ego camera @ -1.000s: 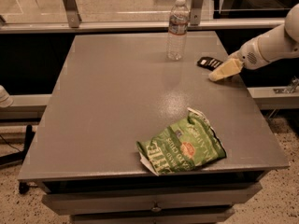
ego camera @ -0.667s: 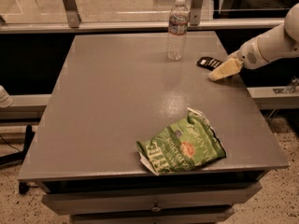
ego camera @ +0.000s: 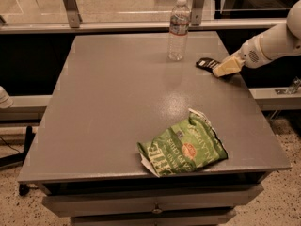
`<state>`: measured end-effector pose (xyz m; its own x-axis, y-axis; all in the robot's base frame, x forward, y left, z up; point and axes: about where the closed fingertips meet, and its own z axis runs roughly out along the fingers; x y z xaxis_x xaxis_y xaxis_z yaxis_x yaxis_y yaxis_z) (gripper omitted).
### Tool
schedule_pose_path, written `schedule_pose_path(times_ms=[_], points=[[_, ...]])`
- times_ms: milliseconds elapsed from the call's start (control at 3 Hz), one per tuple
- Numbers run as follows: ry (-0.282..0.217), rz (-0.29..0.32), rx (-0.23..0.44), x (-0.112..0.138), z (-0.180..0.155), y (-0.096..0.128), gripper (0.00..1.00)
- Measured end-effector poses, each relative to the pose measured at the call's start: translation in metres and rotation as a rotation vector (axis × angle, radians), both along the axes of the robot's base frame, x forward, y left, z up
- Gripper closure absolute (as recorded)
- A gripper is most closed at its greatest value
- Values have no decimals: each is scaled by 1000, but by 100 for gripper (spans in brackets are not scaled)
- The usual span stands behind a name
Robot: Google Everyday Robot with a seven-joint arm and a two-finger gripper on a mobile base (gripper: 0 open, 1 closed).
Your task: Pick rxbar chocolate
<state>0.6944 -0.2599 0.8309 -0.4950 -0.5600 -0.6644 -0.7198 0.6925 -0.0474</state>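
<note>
A big green bag point(ego camera: 183, 147) lies near the front edge of the gray surface point(ego camera: 108, 102). Far back on the right is the small black rxbar chocolate point(ego camera: 205, 62). The gripper point(ego camera: 219, 70) covers one end of it, so part of the bar is hidden. I cannot tell if it is gripping the bar. The white arm point(ego camera: 275, 41) is cut off at the right side. A clear water bottle point(ego camera: 178, 29) stands farthest back.

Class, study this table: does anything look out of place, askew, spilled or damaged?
The green chip bag lies crumpled and skewed at the table's front edge. The water bottle stands upright, nothing spilled. The rxbar chocolate lies flat near the right edge, with the gripper at it.
</note>
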Motion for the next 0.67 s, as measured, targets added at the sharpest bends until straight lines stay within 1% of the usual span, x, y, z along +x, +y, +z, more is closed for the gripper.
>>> schedule_pose_path(times_ms=[333, 667], points=[[0, 0, 0, 0, 1, 0, 100], [-56, 83, 38, -6, 32, 23, 100]])
